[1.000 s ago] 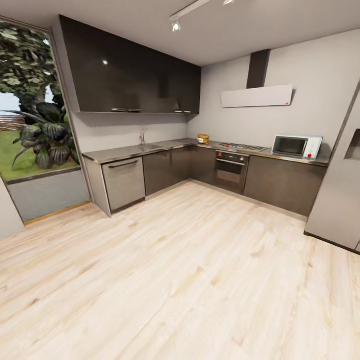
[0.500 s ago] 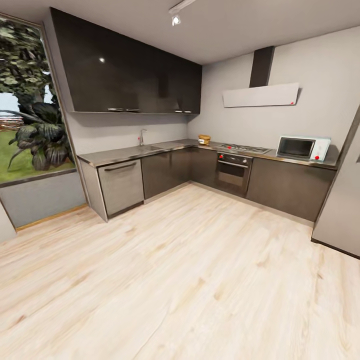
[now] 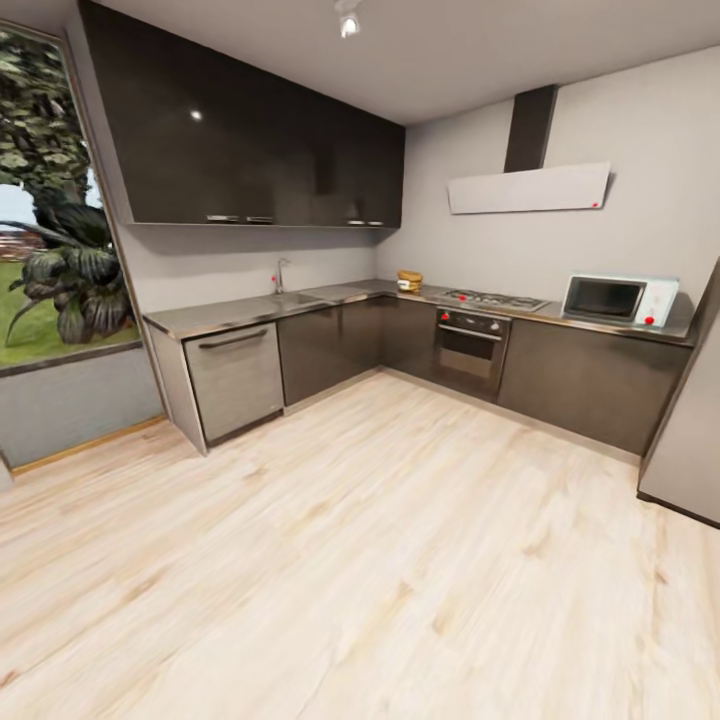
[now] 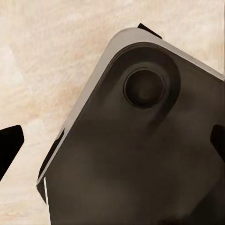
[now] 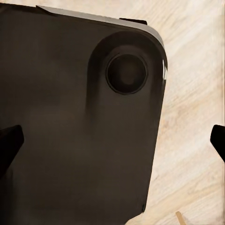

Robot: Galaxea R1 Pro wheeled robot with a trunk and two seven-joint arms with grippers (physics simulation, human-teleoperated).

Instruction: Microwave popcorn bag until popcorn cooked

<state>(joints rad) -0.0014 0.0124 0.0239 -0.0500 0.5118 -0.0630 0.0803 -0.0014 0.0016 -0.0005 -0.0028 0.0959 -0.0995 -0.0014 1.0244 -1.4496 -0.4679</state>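
The popcorn bag [image 3: 409, 280] sits at about one o'clock from me, on the countertop [image 3: 250, 308] in the corner of the L, beside the hob [image 3: 492, 297]. The microwave [image 3: 620, 299] stands farther along at two o'clock, on the same run, handy for a short carry. A wide wooden floor [image 3: 380, 540] lies between us. My wrists hang over my own dark base [image 4: 140, 154], fingertips [image 4: 8, 149] dark at the edges, apparently apart, holding nothing; the right fingertips [image 5: 9, 143] look likewise.

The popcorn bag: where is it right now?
In the head view, the popcorn bag sits on the countertop at its inner corner, just left of the stove burners, far across the floor.
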